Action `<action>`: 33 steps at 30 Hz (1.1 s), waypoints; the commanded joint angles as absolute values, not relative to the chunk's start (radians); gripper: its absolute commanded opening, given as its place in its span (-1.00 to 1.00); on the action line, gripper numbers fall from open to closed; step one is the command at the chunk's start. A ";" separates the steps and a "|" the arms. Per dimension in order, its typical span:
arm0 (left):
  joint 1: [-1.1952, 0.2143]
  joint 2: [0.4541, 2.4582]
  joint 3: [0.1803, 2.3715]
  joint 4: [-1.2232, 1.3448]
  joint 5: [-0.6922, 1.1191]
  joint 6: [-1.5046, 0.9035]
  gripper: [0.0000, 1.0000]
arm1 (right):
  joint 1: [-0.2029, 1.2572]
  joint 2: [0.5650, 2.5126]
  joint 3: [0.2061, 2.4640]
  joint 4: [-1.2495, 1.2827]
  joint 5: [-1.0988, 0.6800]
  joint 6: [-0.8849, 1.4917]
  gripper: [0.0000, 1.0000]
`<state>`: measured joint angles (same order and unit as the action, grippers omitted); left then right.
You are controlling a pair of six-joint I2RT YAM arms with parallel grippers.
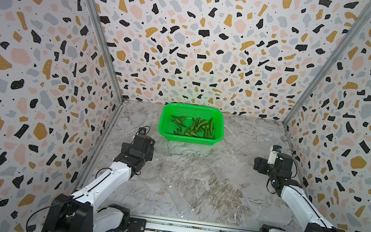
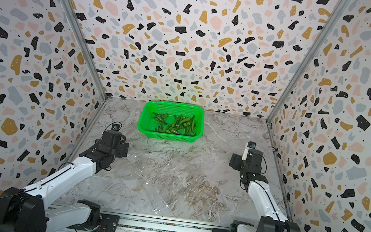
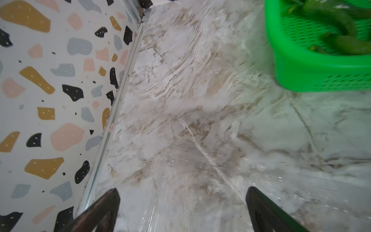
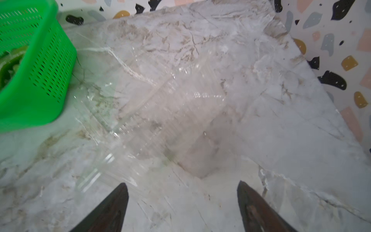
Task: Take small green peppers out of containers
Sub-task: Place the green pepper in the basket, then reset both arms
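The left gripper (image 3: 182, 189) hung released and empty above the left side of the grey-and-brown marble-patterned bench (image 1: 130, 116), near its left edge, with only a glint of clear film on the surface below it. At the middle of the far edge stood the bright green perforated plastic basket (image 1: 188, 139). In it lay all the small green peppers (image 1: 192, 127) that could be seen: slim, curved, glossy dark pods with thin stems, heaped loosely and crossing one another. The thin, crinkly, transparent plastic containers (image 4: 160, 104) lay on the bench between the basket and the near edge, betrayed by glare alone; their number could not be told, and no pepper showed inside them. The right gripper (image 4: 182, 182), likewise spread wide and holding nothing, hovered near the right edge, just short of one such pack. The emptying appeared complete. The step in hand was judged a final check and retreat, best done by lifting straight up so that no fingertip snagged the light film, which would probably slide or cling.
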<state>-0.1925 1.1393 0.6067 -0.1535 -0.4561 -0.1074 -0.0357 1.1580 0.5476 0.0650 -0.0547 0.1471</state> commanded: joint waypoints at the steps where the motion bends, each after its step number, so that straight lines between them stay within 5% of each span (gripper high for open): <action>1: -0.128 1.135 0.484 0.220 -0.376 -0.096 0.98 | -0.034 1.120 0.447 0.343 -0.038 0.070 0.73; 10: -0.026 1.472 0.278 1.010 -0.142 -0.028 0.98 | 0.027 1.291 0.299 0.782 0.113 0.131 0.70; 12: -0.021 1.367 0.285 0.820 -0.093 -0.034 0.98 | 0.069 1.352 0.321 0.861 0.153 0.059 0.70; 15: -0.021 1.443 0.254 0.998 -0.154 -0.041 0.98 | 0.096 1.438 0.339 0.963 0.143 0.007 0.71; 18: -0.023 1.392 0.323 0.786 -0.190 -0.068 0.98 | 0.112 1.446 0.295 1.042 0.123 -0.020 0.71; 21: -0.032 1.398 0.328 0.784 -0.189 -0.056 0.98 | 0.108 1.488 0.160 1.345 0.028 -0.060 0.77; 33: -0.036 1.441 0.363 0.766 -0.066 0.001 0.98 | 0.073 1.479 0.230 1.181 -0.013 -0.031 0.96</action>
